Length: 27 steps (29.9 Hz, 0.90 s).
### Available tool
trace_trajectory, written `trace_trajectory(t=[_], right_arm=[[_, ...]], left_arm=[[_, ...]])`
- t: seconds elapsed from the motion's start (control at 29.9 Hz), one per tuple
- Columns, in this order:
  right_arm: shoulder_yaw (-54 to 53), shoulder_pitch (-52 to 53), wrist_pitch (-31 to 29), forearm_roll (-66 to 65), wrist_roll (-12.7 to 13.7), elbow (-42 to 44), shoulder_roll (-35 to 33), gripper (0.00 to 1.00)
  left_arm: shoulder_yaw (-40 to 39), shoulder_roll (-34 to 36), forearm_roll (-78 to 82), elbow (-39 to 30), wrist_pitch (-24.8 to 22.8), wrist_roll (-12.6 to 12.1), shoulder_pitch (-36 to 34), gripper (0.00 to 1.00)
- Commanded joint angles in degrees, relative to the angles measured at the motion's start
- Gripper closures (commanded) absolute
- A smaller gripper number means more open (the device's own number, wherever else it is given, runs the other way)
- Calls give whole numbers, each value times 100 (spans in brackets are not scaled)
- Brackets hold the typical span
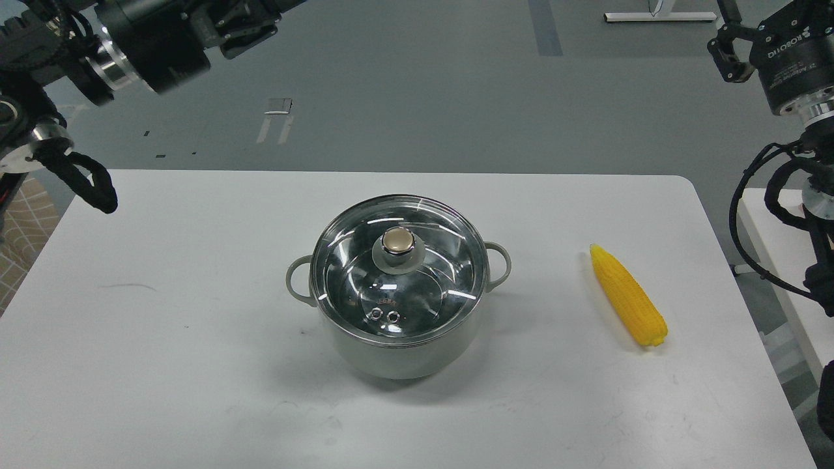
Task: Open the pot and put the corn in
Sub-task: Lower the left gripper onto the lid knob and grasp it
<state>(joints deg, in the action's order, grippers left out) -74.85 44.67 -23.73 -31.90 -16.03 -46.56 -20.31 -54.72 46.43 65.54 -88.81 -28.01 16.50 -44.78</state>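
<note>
The pale grey-green pot (399,355) stands at the middle of the white table (182,273). Its glass lid (430,286) with the gold knob (398,241) is on it. The yellow corn (627,296) lies on the table to the right of the pot, pointed end away from me. My left gripper (255,23) is high at the top left, far above and behind the pot, holding nothing; its fingers run dark to the view's edge. My right gripper (731,36) is high at the top right, well behind the corn, partly cut off by the top edge.
A second white table edge (775,260) stands just right of this table. Black cables (759,215) hang along my right arm. A cable loop (91,182) of my left arm hangs over the table's back left corner.
</note>
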Motion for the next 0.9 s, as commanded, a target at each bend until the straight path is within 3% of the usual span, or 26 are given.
trace_trajectory(t=[0.0, 0.17, 0.27, 0.4, 0.57, 0.87], right_arm=[[-39, -20, 0, 8, -6, -81, 9, 0], [-39, -90, 0, 8, -6, -274, 9, 0], [-39, -90, 0, 8, -6, -274, 9, 0], [-39, -99, 0, 8, -6, -274, 9, 0], [-47, -134, 0, 8, -6, -283, 0, 0], [-179, -248, -18, 8, -6, -292, 9, 0]], left_arm=[[67, -46, 2052, -522, 1, 72, 74, 23], [163, -318, 3944, -646, 32, 607, 101, 23], [575, -363, 4756, -655, 295, 723, 92, 23], [1760, -327, 5844, -629, 1006, 916, 66, 23], [2492, -371, 5946, -567, 1403, 934, 101, 23], [2528, -468, 5946, -154, 1526, 908, 251, 23]])
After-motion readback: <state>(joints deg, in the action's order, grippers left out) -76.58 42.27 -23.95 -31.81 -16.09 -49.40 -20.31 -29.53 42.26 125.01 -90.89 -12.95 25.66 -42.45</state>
